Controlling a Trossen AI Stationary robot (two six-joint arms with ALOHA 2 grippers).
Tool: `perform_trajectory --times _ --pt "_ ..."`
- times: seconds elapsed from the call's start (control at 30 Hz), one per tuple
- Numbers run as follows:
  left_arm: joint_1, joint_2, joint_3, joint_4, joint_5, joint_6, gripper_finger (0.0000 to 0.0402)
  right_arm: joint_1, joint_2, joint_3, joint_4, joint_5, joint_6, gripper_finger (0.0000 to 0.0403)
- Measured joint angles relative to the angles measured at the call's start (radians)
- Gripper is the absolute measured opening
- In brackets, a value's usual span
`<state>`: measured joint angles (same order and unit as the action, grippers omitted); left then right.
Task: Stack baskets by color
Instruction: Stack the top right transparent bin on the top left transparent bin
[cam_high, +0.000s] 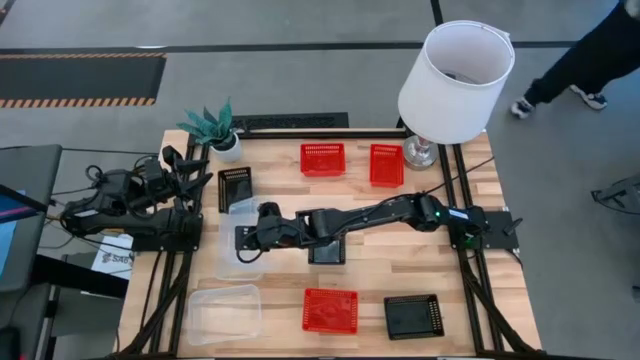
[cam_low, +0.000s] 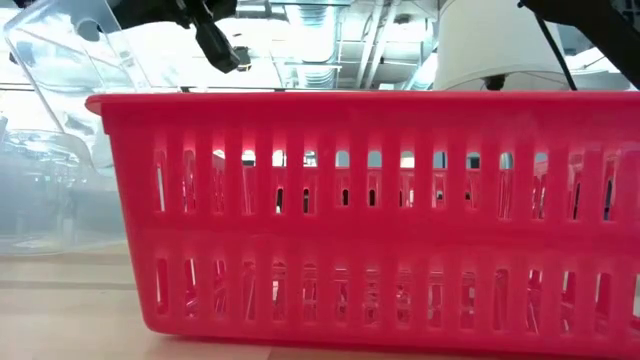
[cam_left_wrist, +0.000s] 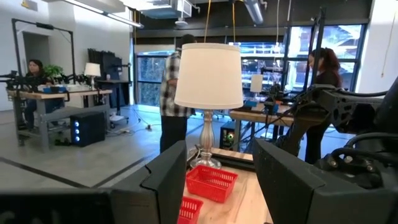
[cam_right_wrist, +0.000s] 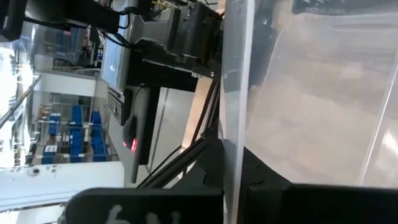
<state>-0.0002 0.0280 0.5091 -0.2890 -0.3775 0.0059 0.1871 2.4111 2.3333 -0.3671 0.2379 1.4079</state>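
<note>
- While the right end effector pinches the wall of the lifted clear basket, count that grip as thin: the right wrist view shows only the rim's edge running between the two fingers, which are pressed onto it.
- Read the desk from overhead, with twelve at the lamp edge. The held basket hangs tilted at about nine o'clock from the centre. Its match, the second clear basket, lies flat near the seven o'clock corner.
- Carry the held basket toward seven o'clock in one slow arc. Translucent plastic is probably slick, so a jerk could let it swing or slip.
- Level it before you lower it. A tilted basket will likely catch a corner on the lower rim instead of nesting.
- Line up the long sides with the basket below, then descend straight.
- Release only once you judge it seated. A drop from height could bounce it out or push the lower one off the edge.
- Steer clear of the red basket at six o'clock and the black basket at five.
- Leave the left end effector parked off the nine o'clock edge. Its fingers are spread and hold nothing, and I judge this step needs one arm only.
</note>
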Motion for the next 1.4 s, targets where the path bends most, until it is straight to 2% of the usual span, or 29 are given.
perform_trajectory --times 0.5,0.67,0.9,1.07,1.17,1.23,1.4 --pt "0.0 0.0 0.0 -0.001 0.0 -0.002 0.0174 0.01 0.0 0.0 -0.022 -0.001 -0.027 0.0101" --pt "0.0 0.0 0.0 -0.001 0.0 -0.002 0.0174 0.01 0.0 0.0 -0.022 -0.001 -0.034 0.0155" --pt "0.0 0.0 0.0 -0.011 0.0 -0.002 0.0174 0.004 -0.002 0.0 -0.024 -0.008 -0.13 0.0246" --pt "0.0 0.0 0.0 -0.038 0.0 -0.028 0.0174 -0.005 -0.021 0.0 -0.034 -0.095 -0.209 0.0265" --pt "0.0 0.0 0.001 -0.095 0.012 -0.081 0.0174 -0.007 -0.069 -0.001 -0.126 -0.136 -0.279 0.0265" --pt "0.0 0.007 0.001 -0.139 0.051 -0.124 0.0174 0.0 -0.125 -0.001 -0.259 -0.135 -0.339 0.0265" --pt "0.0 0.148 0.031 -0.2 0.104 -0.221 0.0174 0.023 -0.25 0.0 -0.603 -0.083 -0.418 0.0265"
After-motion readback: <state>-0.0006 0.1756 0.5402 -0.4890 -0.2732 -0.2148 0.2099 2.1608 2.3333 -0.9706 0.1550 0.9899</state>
